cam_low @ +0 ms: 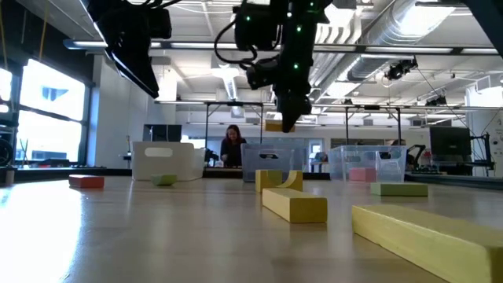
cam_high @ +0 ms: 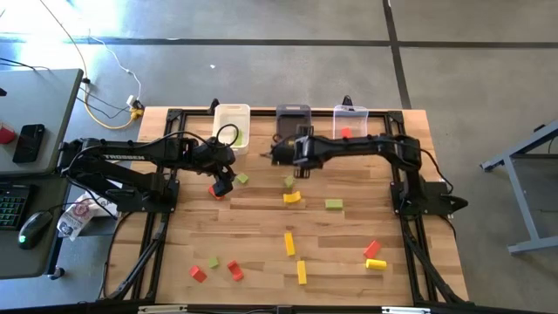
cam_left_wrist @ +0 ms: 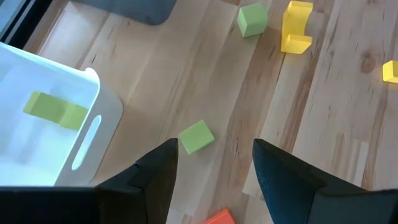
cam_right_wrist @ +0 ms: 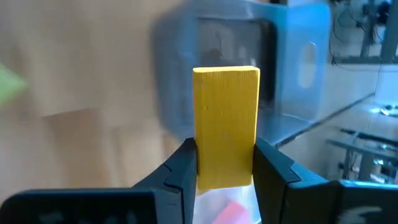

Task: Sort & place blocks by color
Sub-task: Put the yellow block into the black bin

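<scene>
My right gripper is shut on a yellow block and hangs in front of the dark grey bin; in the low view the gripper is above the bin's rim. My left gripper is open and hovers above the table near the white bin, which holds a green block. A green cube lies flat on the wood just ahead of its fingers, and a red block lies beside it. The clear bin holds a red block. My right gripper pinches the yellow block's near end between its two fingers, one on each narrow side. The block sticks out past the fingertips, lengthwise along them, and is lifted clear of the table.
Loose blocks lie across the table: a yellow arch, green ones, a yellow bar, red and yellow ones near the right, red and green ones at the near left. The three bins line the far edge.
</scene>
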You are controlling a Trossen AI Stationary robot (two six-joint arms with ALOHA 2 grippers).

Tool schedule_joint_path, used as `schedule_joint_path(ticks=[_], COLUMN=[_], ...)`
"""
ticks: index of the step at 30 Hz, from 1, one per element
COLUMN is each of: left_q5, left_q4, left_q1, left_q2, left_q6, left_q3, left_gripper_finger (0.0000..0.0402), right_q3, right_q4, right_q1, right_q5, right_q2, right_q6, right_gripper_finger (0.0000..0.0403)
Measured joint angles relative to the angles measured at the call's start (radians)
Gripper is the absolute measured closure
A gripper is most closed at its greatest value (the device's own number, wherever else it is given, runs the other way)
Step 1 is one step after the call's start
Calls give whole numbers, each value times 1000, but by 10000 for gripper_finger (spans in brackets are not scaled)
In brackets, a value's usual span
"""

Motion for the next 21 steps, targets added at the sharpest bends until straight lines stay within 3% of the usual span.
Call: schedule_joint_path(ticks=[9, 21], left_q5=[0, -2], left_q4=[0, 1], left_q1=[0, 0], left_q2=[0, 0], left_q6=[0, 0], left_q3=[0, 0], left_gripper_finger=[206, 206], right_q3=[0, 0], right_q4=[149, 229], right_q1=[-146, -264], right_q5=[-29, -268], right_q2=[0, 0], right_q6=[-46, 118], right_gripper_finger=[309, 309])
